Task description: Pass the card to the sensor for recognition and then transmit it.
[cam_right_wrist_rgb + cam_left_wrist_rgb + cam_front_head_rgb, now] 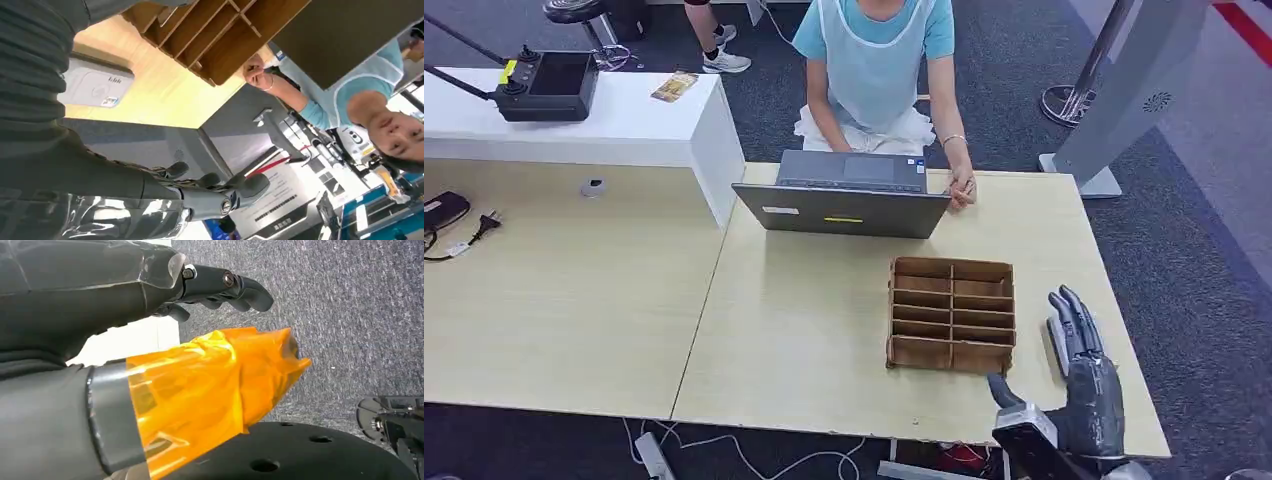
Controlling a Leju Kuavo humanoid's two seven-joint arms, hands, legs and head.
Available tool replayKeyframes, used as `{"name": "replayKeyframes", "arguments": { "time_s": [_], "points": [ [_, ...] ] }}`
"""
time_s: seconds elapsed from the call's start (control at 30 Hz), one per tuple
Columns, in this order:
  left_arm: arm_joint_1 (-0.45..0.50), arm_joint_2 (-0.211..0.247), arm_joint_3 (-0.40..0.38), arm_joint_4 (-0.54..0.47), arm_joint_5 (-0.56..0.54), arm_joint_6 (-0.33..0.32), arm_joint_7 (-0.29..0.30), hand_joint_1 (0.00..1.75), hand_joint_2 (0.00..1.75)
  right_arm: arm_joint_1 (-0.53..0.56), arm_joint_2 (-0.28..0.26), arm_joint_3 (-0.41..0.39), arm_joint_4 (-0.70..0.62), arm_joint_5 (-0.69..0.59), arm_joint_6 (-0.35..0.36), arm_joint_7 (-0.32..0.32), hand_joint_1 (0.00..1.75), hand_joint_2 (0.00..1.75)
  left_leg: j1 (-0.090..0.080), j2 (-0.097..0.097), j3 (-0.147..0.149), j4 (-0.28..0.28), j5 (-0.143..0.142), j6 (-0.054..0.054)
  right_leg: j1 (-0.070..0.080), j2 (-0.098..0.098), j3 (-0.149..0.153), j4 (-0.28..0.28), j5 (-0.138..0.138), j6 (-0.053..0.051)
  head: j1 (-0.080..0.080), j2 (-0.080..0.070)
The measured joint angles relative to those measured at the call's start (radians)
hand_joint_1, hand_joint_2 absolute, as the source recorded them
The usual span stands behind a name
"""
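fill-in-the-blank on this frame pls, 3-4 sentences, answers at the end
1. The wooden divider box on the table sits in front of a grey ____.
2. The right hand hovers beside the box, above a flat grey ____ lying on the table.
3. The right hand holds ____.
4. The person sits behind the laptop, one hand resting on the ____.

Missing words: laptop; sensor; nothing; table
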Motion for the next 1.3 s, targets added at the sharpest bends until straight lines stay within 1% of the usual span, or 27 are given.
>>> {"name": "replayKeyframes", "arguments": {
  "time_s": [0.1, 0.17, 0.23, 0.33, 0.5, 0.77, 0.9, 1.3],
  "points": [
    [0.0, 0.0, 0.0, 0.0, -0.002, -0.001, 0.0, 0.0, 0.0, -0.001, -0.01, 0.008, 0.008, 0.049, -0.002, 0.031, 0.0, 1.75, 0.0, 0.0, 0.0, 0.0, 0.0, 0.0, 0.0, 0.0, 0.0, 0.0, 0.0, 0.0, 0.0, 0.0],
    [0.0, 0.0, 0.0, 0.0, -0.005, -0.005, 0.002, 0.0, 0.0, -0.005, -0.015, 0.015, 0.015, 0.121, -0.002, 0.076, 0.0, 1.75, 0.0, 0.0, 0.0, 0.0, 0.0, 0.0, 0.0, 0.0, 0.0, 0.0, 0.0, 0.0, 0.0, 0.0],
    [-0.001, 0.0, 0.0, 0.0, -0.006, -0.007, 0.003, 0.0, 0.0, -0.012, -0.017, 0.025, 0.024, 0.177, -0.004, 0.103, 0.0, 1.75, 0.0, 0.0, 0.0, 0.0, 0.0, 0.0, 0.0, 0.0, 0.0, 0.0, 0.0, 0.0, 0.0, 0.0],
    [-0.001, 0.0, 0.0, 0.0, -0.008, -0.009, 0.006, 0.0, 0.0, -0.022, -0.018, 0.035, 0.036, 0.211, -0.007, 0.125, 0.0, 1.75, 0.0, 0.0, 0.0, 0.0, 0.0, 0.0, 0.0, 0.0, 0.0, 0.0, 0.0, 0.0, 0.0, 0.0],
    [-0.001, 0.0, 0.0, 0.0, -0.018, -0.016, 0.013, 0.0, 0.0, -0.045, -0.02, 0.059, 0.067, 0.263, -0.005, 0.193, 0.0, 1.75, 0.0, 0.0, 0.0, 0.0, 0.0, 0.0, 0.0, 0.0, 0.0, 0.0, 0.0, 0.0, 0.0, 0.0],
    [-0.002, -0.001, 0.0, 0.0, -0.034, -0.018, 0.021, 0.0, 0.0, -0.1, -0.02, 0.085, 0.14, 0.434, 0.032, 0.309, 0.0, 1.75, 0.0, 0.0, 0.0, 0.0, 0.0, 0.0, 0.0, 0.0, 0.0, 0.0, 0.0, 0.0, 0.0, 0.0],
    [-0.004, -0.002, 0.0, 0.0, -0.035, -0.018, 0.021, 0.0, 0.0, -0.126, -0.02, 0.097, 0.174, 0.47, 0.04, 0.329, 0.0, 1.75, 0.0, 0.0, 0.0, 0.0, 0.0, 0.0, 0.0, 0.0, 0.0, 0.0, 0.0, 0.0, 0.0, 0.0],
    [-0.005, -0.002, 0.0, 0.0, -0.035, -0.018, 0.021, 0.0, 0.0, -0.146, -0.02, 0.108, 0.219, 0.473, 0.039, 0.33, 0.0, 1.75, 0.0, 0.0, 0.0, 0.0, 0.0, 0.0, 0.0, 0.0, 0.0, 0.0, 0.0, 0.0, 0.0, 0.0]
  ]
}}
